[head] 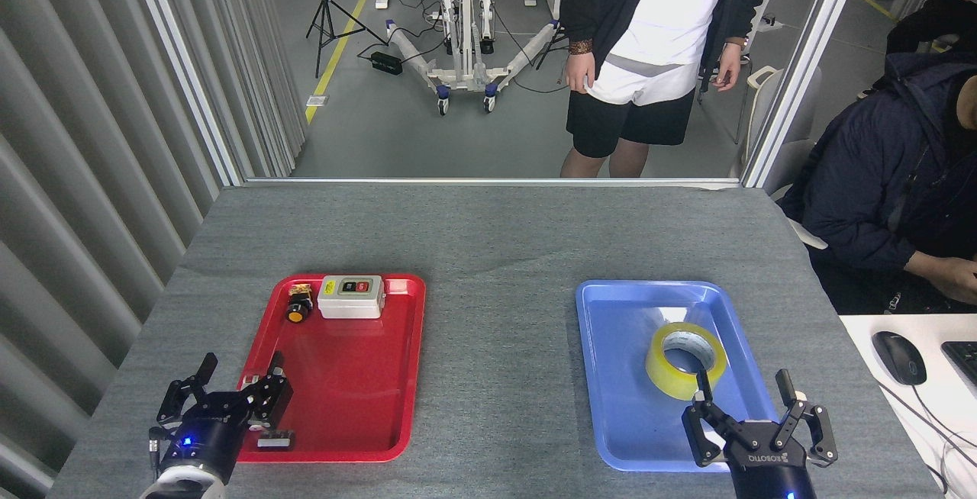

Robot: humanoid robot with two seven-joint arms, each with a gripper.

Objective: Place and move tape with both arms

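Observation:
The tape point(685, 359), a yellow translucent roll with a pale core, lies flat in the blue tray point(622, 407) at the right of the table. My right gripper point(743, 382) hangs just in front of the roll, open, with nothing between its fingers. Over the front-left corner of the red tray point(343, 384) my left gripper point(240, 367) is open too and holds nothing.
A grey switch box point(351, 296) and a yellow push button point(298, 306) rest at the back of the red tray. A person point(649, 56) stands beyond the table's far edge. Another person point(893, 186) sits at the right beside a desk with a mouse point(899, 357).

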